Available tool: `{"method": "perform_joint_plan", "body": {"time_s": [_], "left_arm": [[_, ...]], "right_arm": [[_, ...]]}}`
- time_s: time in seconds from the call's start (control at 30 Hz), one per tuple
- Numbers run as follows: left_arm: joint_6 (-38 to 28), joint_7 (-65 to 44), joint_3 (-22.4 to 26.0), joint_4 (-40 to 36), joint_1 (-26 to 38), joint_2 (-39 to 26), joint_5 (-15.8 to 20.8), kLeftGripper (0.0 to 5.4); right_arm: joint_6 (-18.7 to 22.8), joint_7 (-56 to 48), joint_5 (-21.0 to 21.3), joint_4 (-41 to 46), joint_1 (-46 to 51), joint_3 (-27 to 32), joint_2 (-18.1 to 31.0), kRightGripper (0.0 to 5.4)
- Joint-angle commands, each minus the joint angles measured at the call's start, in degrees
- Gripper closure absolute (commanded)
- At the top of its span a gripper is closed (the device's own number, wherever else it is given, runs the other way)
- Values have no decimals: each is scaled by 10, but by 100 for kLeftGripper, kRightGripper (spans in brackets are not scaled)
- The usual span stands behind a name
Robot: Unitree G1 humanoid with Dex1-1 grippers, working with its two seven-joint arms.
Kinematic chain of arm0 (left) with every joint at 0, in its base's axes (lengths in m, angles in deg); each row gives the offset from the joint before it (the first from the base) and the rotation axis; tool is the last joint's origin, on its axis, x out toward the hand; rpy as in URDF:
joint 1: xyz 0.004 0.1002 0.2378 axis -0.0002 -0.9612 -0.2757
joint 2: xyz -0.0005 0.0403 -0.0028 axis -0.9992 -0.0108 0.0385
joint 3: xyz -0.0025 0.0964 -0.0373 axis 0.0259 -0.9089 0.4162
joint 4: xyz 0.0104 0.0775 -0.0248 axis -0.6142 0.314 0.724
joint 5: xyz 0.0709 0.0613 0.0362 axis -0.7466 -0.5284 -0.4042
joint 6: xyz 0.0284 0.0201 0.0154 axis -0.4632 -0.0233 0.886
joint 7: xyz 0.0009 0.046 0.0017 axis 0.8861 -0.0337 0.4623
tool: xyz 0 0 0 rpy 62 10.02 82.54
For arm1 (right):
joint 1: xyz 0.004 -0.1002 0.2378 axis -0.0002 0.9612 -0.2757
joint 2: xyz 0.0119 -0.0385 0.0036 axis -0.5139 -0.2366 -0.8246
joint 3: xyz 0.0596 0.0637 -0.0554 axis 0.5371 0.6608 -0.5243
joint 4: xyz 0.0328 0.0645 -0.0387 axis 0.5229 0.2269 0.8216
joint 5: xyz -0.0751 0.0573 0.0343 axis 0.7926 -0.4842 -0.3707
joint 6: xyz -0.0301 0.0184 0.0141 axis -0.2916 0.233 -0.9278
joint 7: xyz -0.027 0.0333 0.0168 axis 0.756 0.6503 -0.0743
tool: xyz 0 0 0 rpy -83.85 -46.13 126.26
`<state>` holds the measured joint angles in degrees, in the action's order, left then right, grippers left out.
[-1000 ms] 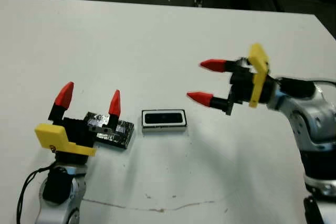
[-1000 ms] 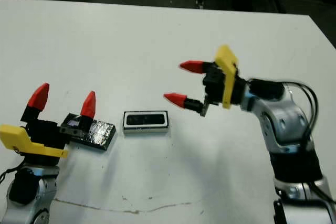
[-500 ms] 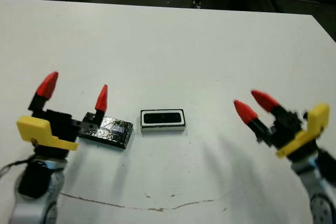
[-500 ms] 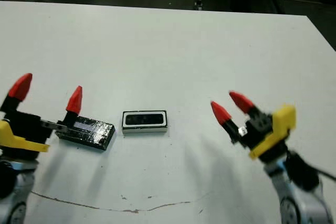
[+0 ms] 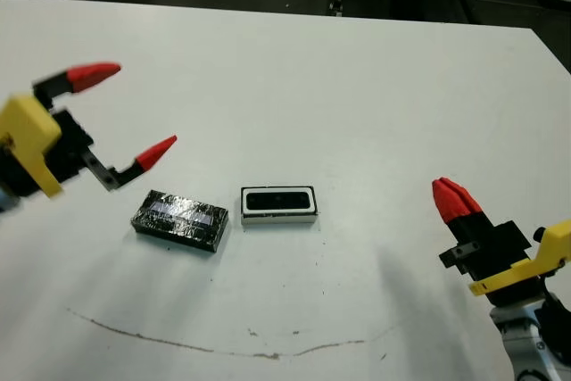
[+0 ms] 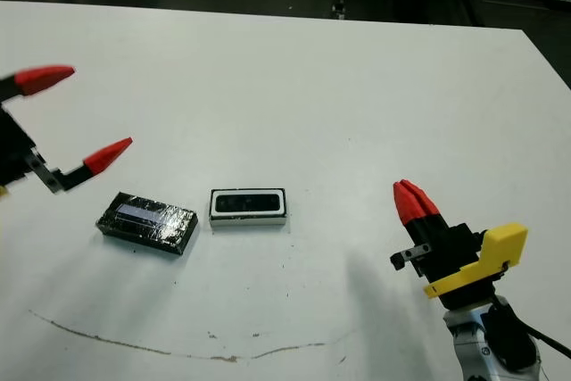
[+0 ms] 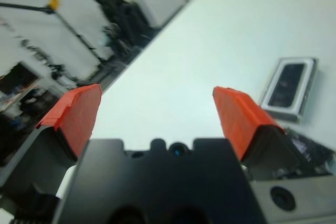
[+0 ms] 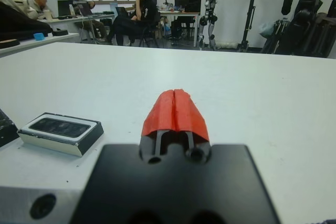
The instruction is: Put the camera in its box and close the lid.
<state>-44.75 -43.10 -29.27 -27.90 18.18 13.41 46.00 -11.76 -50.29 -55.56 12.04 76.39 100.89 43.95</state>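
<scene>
While the left gripper (image 5: 125, 116), jaws apart, has lifted off the lid (image 5: 178, 220), the right gripper (image 5: 456, 198), jaws together, has withdrawn near-right, leaving the box (image 5: 278, 204) holding the camera (image 5: 278, 200) uncovered.

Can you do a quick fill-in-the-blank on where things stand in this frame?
1. The camera lies inside the ___.
2. The lid lies flat on the ___, apart from the box.
3. The left gripper is ___.
4. The right gripper is ___.

Missing words: box; table; open; shut
</scene>
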Motion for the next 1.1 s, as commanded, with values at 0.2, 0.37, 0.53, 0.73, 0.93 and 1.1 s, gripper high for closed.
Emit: {"method": "perform_joint_plan", "body": {"time_s": [0.2,0.37,0.53,0.73,0.93,1.1], "left_arm": [[-29,-278,-137,187,187,-31,-18,0],[-84,-354,-189,249,224,0,-7,0],[-77,-357,-257,257,238,-7,63,0],[-52,-357,-331,213,255,-34,88,0],[8,-357,-410,177,276,-52,65,0],[69,-357,-415,149,268,-45,3,0]], "right_arm": [[-2,20,-7,-11,2,-10,-1,539],[3,31,-4,-5,5,-13,4,539],[2,33,-6,-5,5,-15,10,539],[5,37,-5,-5,6,-14,14,539],[6,39,-7,-5,5,-15,15,539],[3,34,-11,-8,1,-13,19,539]]}}
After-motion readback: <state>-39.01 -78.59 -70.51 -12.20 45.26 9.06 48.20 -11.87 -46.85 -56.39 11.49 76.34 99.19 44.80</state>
